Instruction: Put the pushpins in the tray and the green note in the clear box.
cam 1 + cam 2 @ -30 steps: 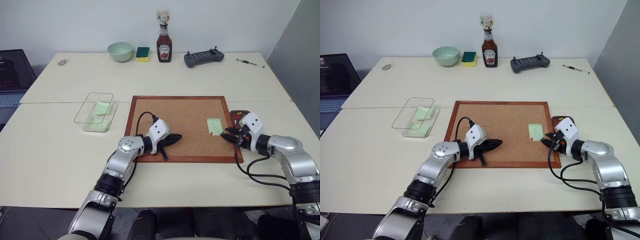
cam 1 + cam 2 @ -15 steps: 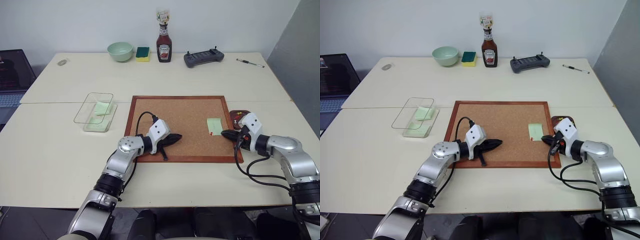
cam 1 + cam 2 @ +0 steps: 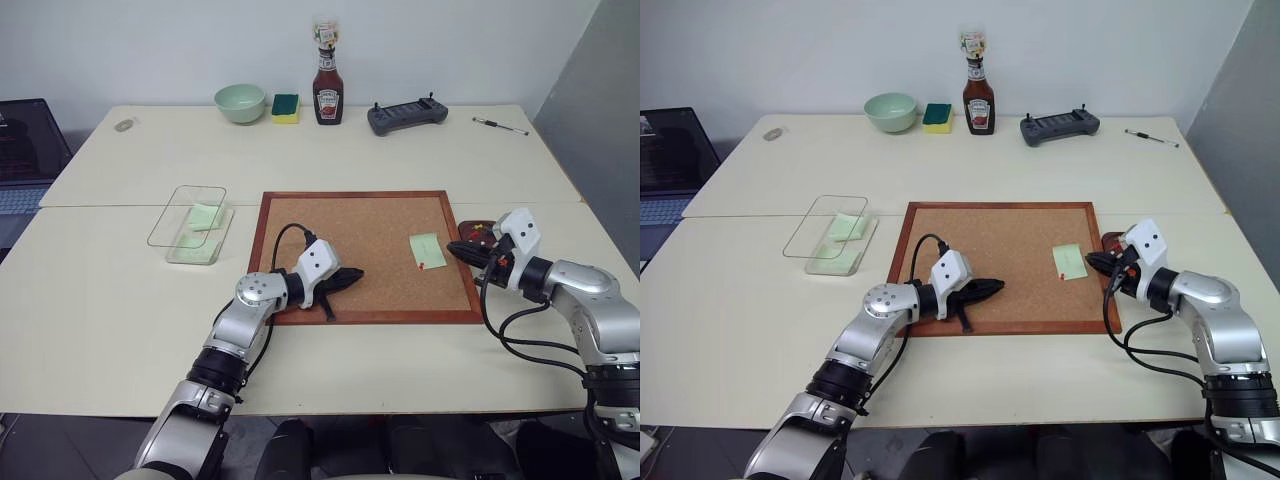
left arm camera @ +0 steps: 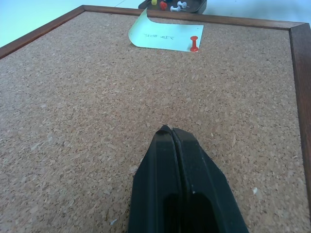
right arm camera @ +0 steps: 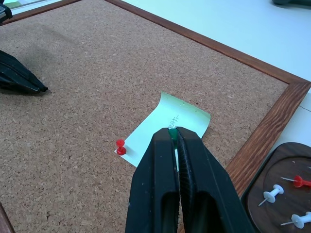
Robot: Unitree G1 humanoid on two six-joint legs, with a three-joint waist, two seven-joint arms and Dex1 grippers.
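Currently the right hand (image 5: 173, 132) is clenched on a green pushpin (image 5: 172, 131), whose head shows between the two black fingertips. It is poised above the green note (image 5: 165, 127), near the right edge of the corkboard (image 3: 350, 240). The note lies flat on the cork at its near end, where a red pushpin (image 5: 120, 147) fixes one corner; the far end curls upward slightly. Handwriting is visible on the note but is too small to read.

Just beside the corkboard's right frame sits the tray (image 5: 262, 170), a dark reddish-brown dish on the tabletop (image 3: 120, 300). It holds several pushpins (image 5: 270, 193), white and red among them; the left wrist view also shows a yellow one.

The left hand (image 4: 171, 131) is clenched on nothing, its fingers pressed together, and it sits low over the near left part of the corkboard, pointing toward the note and well apart from it.

The clear box (image 3: 192, 223) stands on the tabletop to the left of the corkboard, apart from it. Pale green paper slips (image 3: 205, 216) lie inside it.

At the far edge of the tabletop stand a pale green bowl (image 3: 241, 102), a sponge (image 3: 285, 107), a ketchup bottle (image 3: 327, 92), a controller (image 3: 407, 116) and a pen (image 3: 500, 125).
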